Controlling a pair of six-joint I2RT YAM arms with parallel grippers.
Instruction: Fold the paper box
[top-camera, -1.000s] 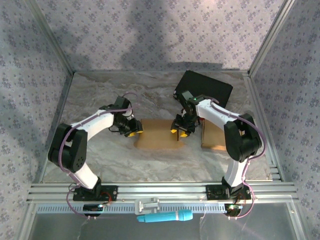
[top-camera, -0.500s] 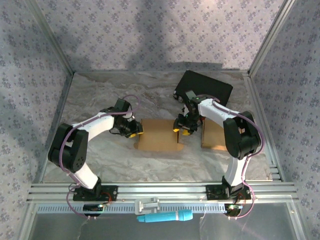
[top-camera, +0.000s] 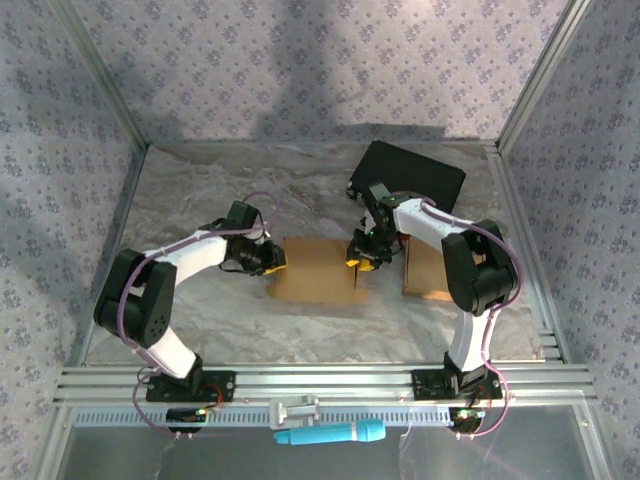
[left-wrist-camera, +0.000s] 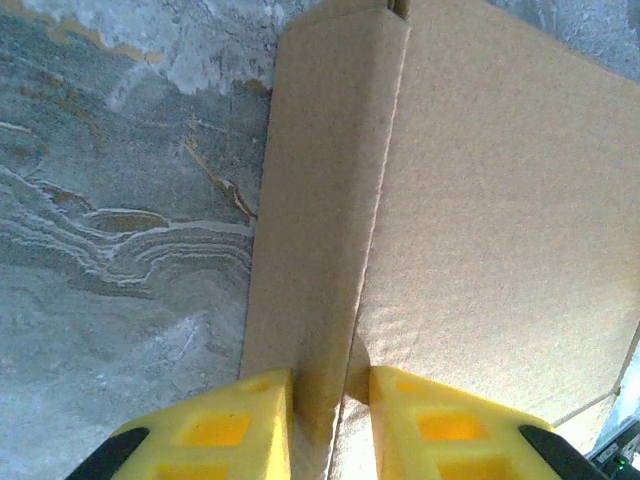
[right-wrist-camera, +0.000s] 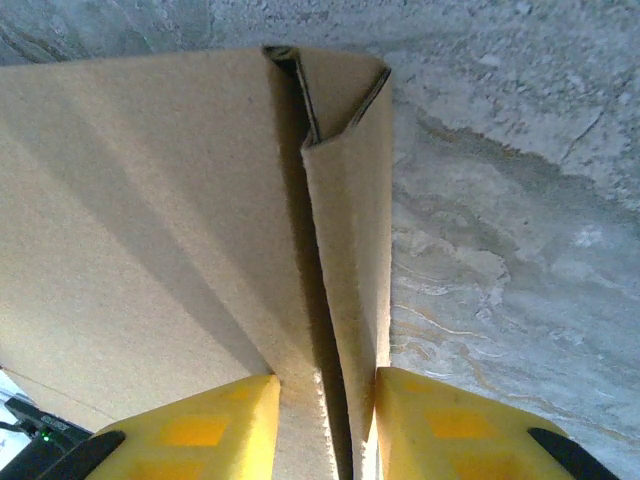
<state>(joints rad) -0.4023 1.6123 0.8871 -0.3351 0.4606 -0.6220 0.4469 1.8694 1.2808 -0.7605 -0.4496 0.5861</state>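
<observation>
The paper box (top-camera: 315, 270) is a flat brown cardboard piece lying mid-table, with a side flap folded up at each end. My left gripper (top-camera: 272, 258) is at its left end. In the left wrist view its yellow fingers (left-wrist-camera: 215, 430) are part open around the raised left flap (left-wrist-camera: 320, 230), left gripper (left-wrist-camera: 330, 420). My right gripper (top-camera: 360, 256) is at the right end. In the right wrist view its fingers (right-wrist-camera: 460, 425) are closing on the doubled right flap (right-wrist-camera: 350, 230), right gripper (right-wrist-camera: 328, 420).
A second cardboard piece (top-camera: 425, 270) lies just right of the right gripper. A black box (top-camera: 412, 175) stands at the back right. A blue tool (top-camera: 330, 433) rests on the front rail. Patterned walls enclose the marble tabletop (top-camera: 200, 190).
Both grippers have narrowed onto the box's side flaps. The right wrist has hardly moved; the box has stayed in place.
</observation>
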